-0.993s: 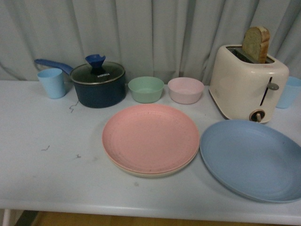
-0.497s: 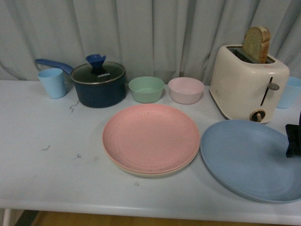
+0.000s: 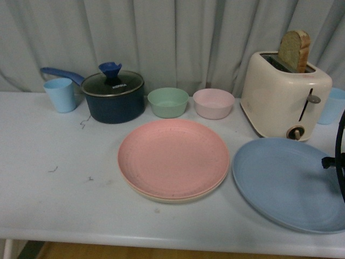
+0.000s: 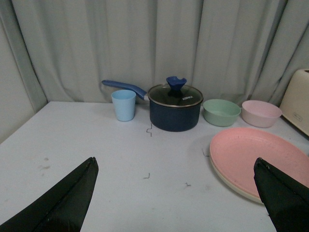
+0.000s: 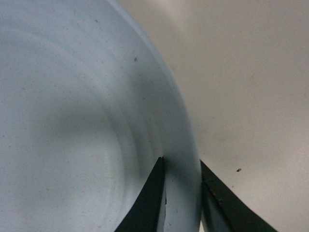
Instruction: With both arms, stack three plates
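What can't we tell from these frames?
Right gripper: the wrist view shows its tips either side of the rim of the blue plate; clamped or not, unclear. The front view's edge cuts it off.
Beige plate: the pink plate covers all but its rim, front view.
Blue cup: the toaster hides most of it, front view.

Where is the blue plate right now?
In the front view the blue plate lies on the right of the table, just in front of the toaster and right of the pink plate.
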Controlling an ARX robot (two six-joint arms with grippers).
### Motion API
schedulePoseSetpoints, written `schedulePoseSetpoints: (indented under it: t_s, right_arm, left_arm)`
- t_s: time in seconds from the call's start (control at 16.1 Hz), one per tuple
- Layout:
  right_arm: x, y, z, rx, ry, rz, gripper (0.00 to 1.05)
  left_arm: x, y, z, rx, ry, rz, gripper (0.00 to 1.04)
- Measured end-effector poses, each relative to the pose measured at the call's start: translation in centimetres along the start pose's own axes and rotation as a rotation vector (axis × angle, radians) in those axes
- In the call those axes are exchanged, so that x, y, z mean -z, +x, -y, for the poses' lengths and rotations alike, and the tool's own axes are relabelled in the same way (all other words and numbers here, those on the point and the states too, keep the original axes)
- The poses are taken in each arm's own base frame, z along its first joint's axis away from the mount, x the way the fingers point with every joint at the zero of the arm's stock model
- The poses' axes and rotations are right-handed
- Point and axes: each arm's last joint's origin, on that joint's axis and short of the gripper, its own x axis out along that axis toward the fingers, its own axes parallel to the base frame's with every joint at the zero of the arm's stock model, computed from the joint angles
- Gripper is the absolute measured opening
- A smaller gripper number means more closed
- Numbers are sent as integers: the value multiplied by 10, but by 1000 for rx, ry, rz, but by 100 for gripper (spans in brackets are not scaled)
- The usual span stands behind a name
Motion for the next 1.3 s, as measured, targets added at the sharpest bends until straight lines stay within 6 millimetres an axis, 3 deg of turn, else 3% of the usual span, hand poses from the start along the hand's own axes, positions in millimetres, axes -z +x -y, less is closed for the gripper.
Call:
schedulePoseSetpoints:
  t_s: [0.19, 0.31, 0.5, 0.62, 0.74, 0.87, 1.12, 1.3]
  right_arm:
    - [4, -16, 8, -47, 26, 29, 3]
    - [16, -37, 15, -72, 44, 33, 3]
    - [35, -89, 40, -83, 56, 64, 3]
    - [37, -133, 45, -124, 38, 153, 3]
    - [30, -170, 29, -202, -15, 261, 3]
    - [16, -180, -3, -263, -69, 318, 3]
    - [-5, -140, -82, -354, -140, 261, 3]
    - [-15, -122, -128, -378, -153, 224, 3]
  left_arm:
    - [0, 0, 0, 0, 0, 0, 98]
    - [0, 0, 0, 0, 0, 0, 98]
    - [0, 0, 0, 0, 0, 0, 98]
    - [0, 0, 0, 0, 0, 0, 98]
    - [0, 0, 0, 0, 0, 0, 98]
    - [0, 0, 0, 0, 0, 0, 98]
    - [0, 0, 0, 0, 0, 0, 98]
    - [0, 0, 0, 0, 0, 0, 98]
